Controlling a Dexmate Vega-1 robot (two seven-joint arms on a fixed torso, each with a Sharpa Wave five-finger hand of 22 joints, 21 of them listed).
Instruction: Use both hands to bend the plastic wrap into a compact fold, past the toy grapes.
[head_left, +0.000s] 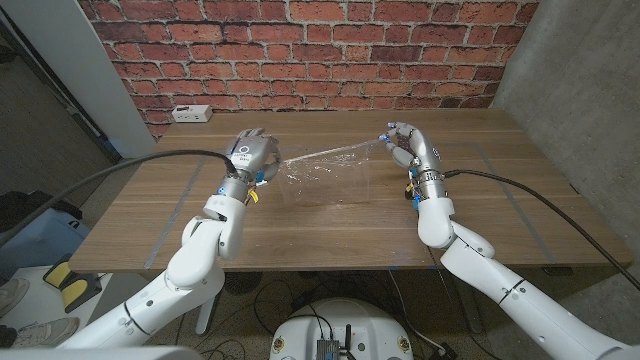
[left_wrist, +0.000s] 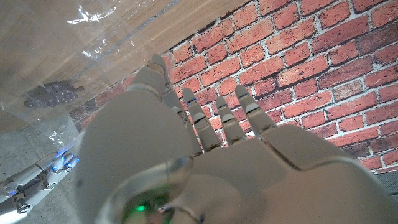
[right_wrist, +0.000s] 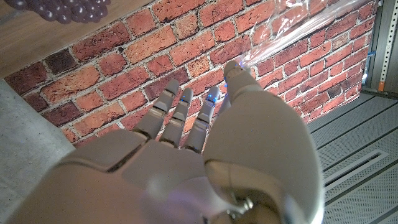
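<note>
The wooden table (head_left: 330, 225) is long and brown, with thin pale lines across its top. Behind it stands a red brick wall (head_left: 320, 50), and a white power strip (head_left: 190, 113) sits at the wall's foot, near the table's far left corner. A grey wall (head_left: 590, 80) rises on the right side of the room. On the floor at the left lies something yellow and black (head_left: 68, 285) (too small to tell what it is).

The plastic wrap (head_left: 325, 172) is see-through and shiny. It is lifted off the table and stretched between the two hands, with its lower part drooping to the wood in the middle.

The left hand (head_left: 250, 152) holds the wrap's left end, fingers curled around it. The right hand (head_left: 405, 143) pinches the wrap's right end up in the air; in the right wrist view the wrap (right_wrist: 298, 25) runs off from its thumb tip.

The toy grapes (left_wrist: 53, 95) are dark purple and lie on the table, seen through the wrap in the left wrist view
</note>
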